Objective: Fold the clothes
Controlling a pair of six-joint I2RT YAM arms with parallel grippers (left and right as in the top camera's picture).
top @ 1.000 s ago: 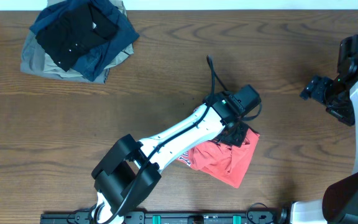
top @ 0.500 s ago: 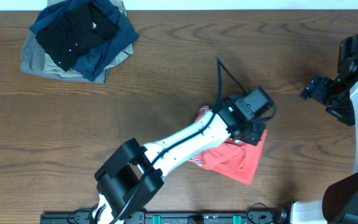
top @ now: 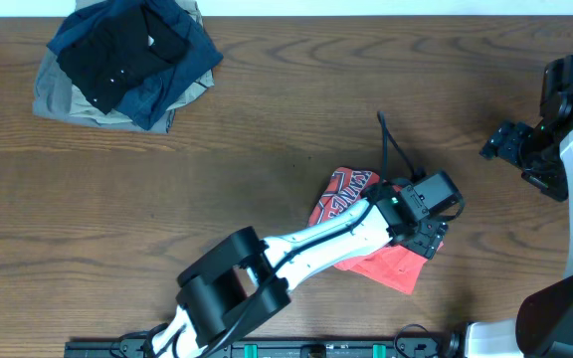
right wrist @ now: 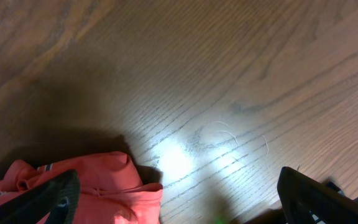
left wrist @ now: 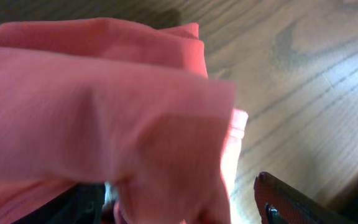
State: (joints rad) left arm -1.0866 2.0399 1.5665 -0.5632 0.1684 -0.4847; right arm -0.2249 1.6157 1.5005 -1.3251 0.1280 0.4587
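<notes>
The clothes are one coral-red T-shirt point(top: 378, 257), bunched in a small heap right of the table's middle, its white-outlined lettering point(top: 344, 194) facing up on the left part. My left gripper point(top: 429, 237) hovers over the heap's right edge. In the left wrist view the red cloth point(left wrist: 104, 106) fills most of the frame and sags loose between the left gripper's point(left wrist: 176, 194) wide-apart jaws; it is open. My right gripper point(top: 497, 145) hangs at the far right, away from the shirt, open and empty. Its wrist view shows the shirt point(right wrist: 98, 190) at lower left.
A pile of folded black, navy and grey garments point(top: 122, 60) sits at the table's back left corner. Bare brown wood point(top: 267, 109) lies between that pile and the shirt. The left arm's black cable point(top: 390, 147) loops up behind its wrist.
The left arm swept right and toward the front, carrying the shirt's edge with it, and its jaws have opened. The lettering now shows on the heap's left. The right arm stayed still.
</notes>
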